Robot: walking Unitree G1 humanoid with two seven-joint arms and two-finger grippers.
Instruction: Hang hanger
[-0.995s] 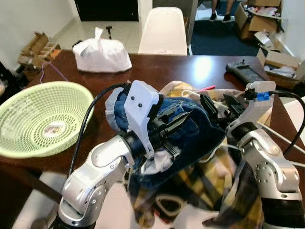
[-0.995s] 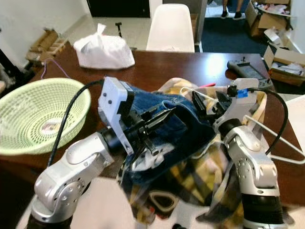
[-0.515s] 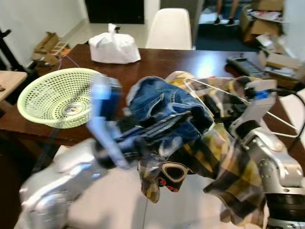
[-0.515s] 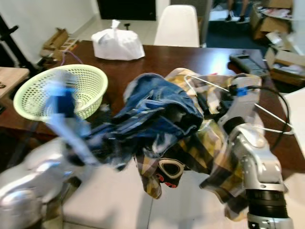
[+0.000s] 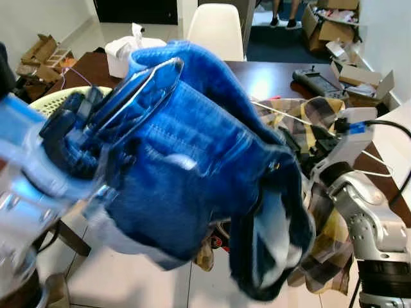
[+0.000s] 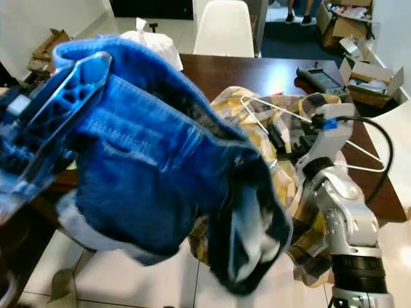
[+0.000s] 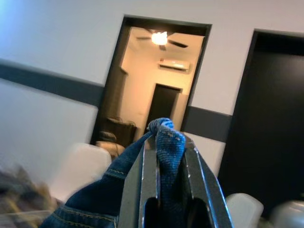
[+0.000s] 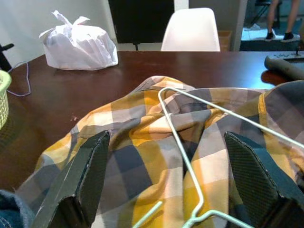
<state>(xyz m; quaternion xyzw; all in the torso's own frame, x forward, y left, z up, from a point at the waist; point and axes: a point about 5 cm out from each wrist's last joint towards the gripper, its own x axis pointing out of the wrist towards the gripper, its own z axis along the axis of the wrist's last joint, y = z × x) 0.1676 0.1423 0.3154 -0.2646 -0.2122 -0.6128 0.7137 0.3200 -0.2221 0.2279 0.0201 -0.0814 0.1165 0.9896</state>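
A white wire hanger (image 8: 186,159) lies on a yellow plaid shirt (image 8: 137,161) at the near edge of the dark table (image 5: 270,74). My right gripper (image 8: 167,137) hovers open just over the hanger and shirt, one finger on each side of the wire. My left gripper (image 7: 165,138) is shut on a pair of blue jeans (image 5: 192,167). It holds them high and close to my head, so they hang in front of much of the table. One of its fingers (image 5: 144,90) shows against the denim. The shirt's lower part drapes off the table edge.
A green mesh basket (image 5: 45,99) sits at the table's left, and a tied white bag (image 8: 80,42) at the table's far edge. A white chair (image 5: 215,29) stands behind the table. A black handset (image 5: 314,80) lies far right, beside cardboard boxes (image 5: 363,77). A person's legs (image 5: 282,9) stand in the doorway.
My left arm has lifted the jeans off the shirt and up towards my head, uncovering the shirt and hanger. The right gripper has stayed by the hanger. The camera has shifted.
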